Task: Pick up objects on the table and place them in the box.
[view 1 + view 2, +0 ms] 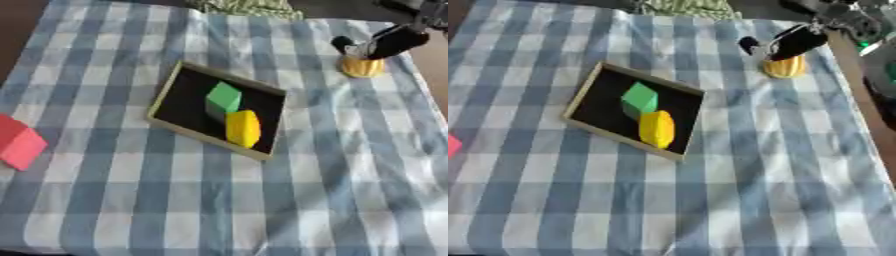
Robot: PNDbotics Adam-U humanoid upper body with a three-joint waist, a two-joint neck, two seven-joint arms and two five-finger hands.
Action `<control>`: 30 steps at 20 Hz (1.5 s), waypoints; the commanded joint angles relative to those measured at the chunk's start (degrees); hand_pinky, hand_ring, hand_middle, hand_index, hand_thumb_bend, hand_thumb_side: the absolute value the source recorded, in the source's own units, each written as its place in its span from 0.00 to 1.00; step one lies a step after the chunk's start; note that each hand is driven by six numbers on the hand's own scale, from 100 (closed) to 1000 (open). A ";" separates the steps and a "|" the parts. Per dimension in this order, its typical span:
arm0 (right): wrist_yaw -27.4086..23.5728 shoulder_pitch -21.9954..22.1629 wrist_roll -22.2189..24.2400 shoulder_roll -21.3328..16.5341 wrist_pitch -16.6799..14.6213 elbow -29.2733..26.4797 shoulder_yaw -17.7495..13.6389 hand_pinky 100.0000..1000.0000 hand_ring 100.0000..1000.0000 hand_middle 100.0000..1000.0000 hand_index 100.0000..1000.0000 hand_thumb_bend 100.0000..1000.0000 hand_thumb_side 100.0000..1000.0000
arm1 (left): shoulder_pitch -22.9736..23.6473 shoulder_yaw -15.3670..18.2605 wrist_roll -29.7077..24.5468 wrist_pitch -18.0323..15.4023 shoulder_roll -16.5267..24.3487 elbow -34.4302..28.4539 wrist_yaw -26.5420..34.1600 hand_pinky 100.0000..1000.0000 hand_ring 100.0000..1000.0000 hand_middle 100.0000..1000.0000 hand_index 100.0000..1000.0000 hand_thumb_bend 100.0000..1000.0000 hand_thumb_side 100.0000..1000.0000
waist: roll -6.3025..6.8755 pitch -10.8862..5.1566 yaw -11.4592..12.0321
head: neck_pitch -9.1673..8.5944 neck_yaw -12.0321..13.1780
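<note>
A shallow wooden-rimmed box (168,94) with a black floor lies askew at the middle of the checked cloth. Inside it a green cube (223,99) rests against a yellow rounded block (243,128). A yellow-orange ribbed object (361,66) stands on the cloth at the far right. My right hand (391,42) comes in from the upper right corner and hovers above that object, open, its fingers over the top and its thumb spread to the left, apart from the object. A red block (19,142) lies at the left edge. My left hand is out of sight.
The blue-and-white checked cloth (219,210) covers the table, bare across the near half. A green patterned cloth (245,6) lies at the far edge. Dark equipment with a green light (868,45) stands past the right edge.
</note>
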 commanded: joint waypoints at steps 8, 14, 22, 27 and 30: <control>6.75 -2.30 -2.90 -3.74 -1.41 13.98 -3.09 0.96 1.00 0.93 1.00 0.21 0.23 | -1.43 0.54 0.23 -0.69 2.55 -0.86 -0.14 1.00 0.76 0.65 0.82 0.00 0.56 | 0.83 0.79 0.27 | -1.70 -0.12; 7.52 -3.66 -2.53 -3.00 -2.52 18.47 -3.53 0.96 1.00 0.93 1.00 0.22 0.24 | -1.53 0.51 0.20 -0.53 2.46 -0.86 -0.22 1.00 0.76 0.65 0.82 0.00 0.56 | 0.90 1.22 0.37 | -2.32 -0.21; 11.60 -7.15 -3.22 -0.85 -3.30 26.13 -3.64 0.95 1.00 0.93 1.00 0.34 0.20 | -1.85 0.38 0.10 -0.59 2.41 -0.86 -0.23 1.00 0.76 0.65 0.82 0.00 0.56 | 1.00 1.74 0.95 | -3.48 -0.64; 14.67 -8.39 -3.28 -0.01 -4.64 30.91 -3.81 0.95 1.00 0.94 1.00 0.36 0.24 | -1.83 0.35 0.05 -0.55 2.27 -0.86 -0.27 1.00 0.76 0.65 0.82 0.00 0.57 | 0.91 2.13 1.16 | -3.52 -0.68; 16.12 -8.76 -3.76 0.51 -4.79 32.99 -3.94 0.95 1.00 0.95 1.00 0.38 0.24 | -1.89 0.29 -0.04 -0.52 2.19 -0.86 -0.30 1.00 0.76 0.65 0.82 0.00 0.57 | 0.88 2.38 1.28 | -3.62 -0.72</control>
